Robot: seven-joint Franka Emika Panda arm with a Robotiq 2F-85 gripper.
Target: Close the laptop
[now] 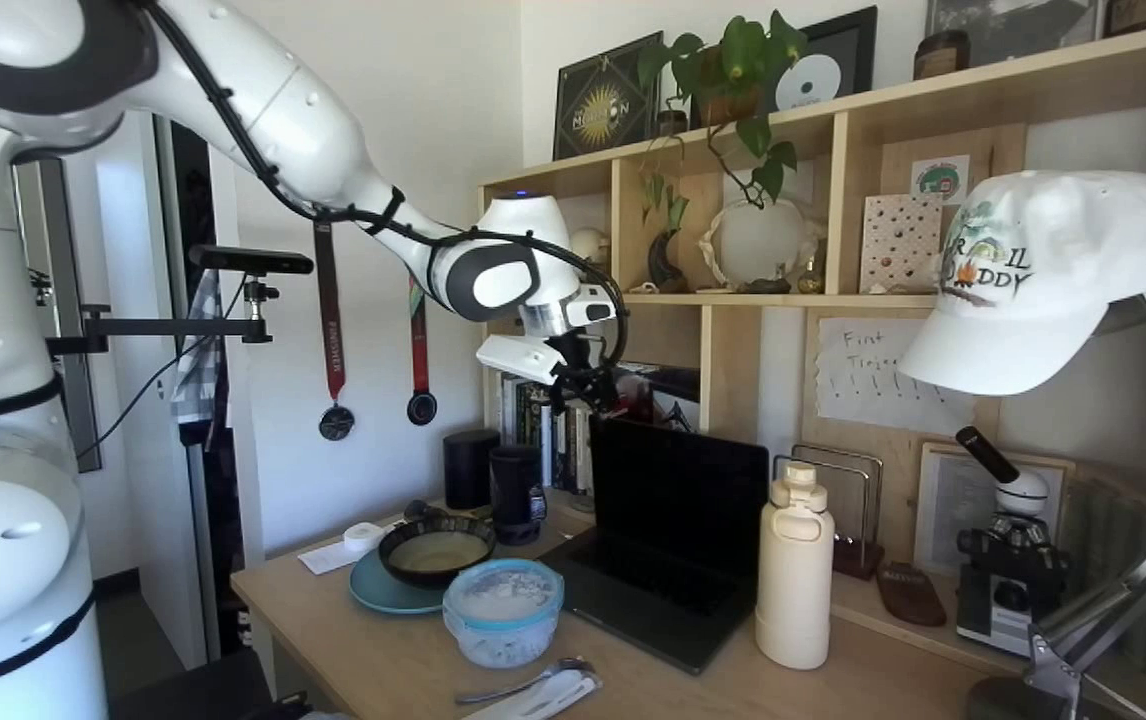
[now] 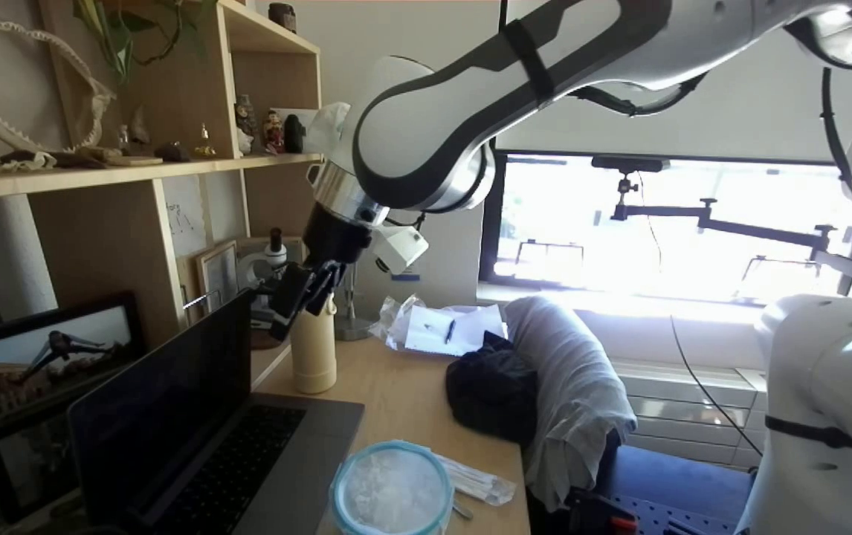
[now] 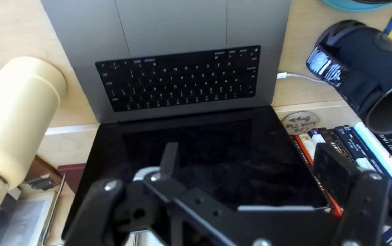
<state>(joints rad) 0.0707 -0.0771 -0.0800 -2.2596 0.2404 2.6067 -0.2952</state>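
The black laptop [image 1: 678, 490] stands open on the desk, its dark screen upright and leaning back, its keyboard base flat. It also shows in an exterior view [image 2: 181, 416] and the wrist view [image 3: 185, 80]. My gripper [image 1: 601, 400] is at the height of the screen's top edge, pointing downward; it also shows in an exterior view [image 2: 298, 303]. In the wrist view the gripper [image 3: 250, 164] is open, its two fingers wide apart with nothing between them but the screen seen beyond. Whether a finger touches the screen cannot be told.
A cream bottle [image 1: 795, 570] stands beside the laptop. A lidded container [image 1: 504, 612], a bowl [image 1: 437, 548] on a teal plate [image 1: 373, 590] and a dark mug [image 1: 516, 490] stand on its opposite side. Books [image 3: 356, 150] and a wooden shelf [image 1: 793, 299] are behind the screen.
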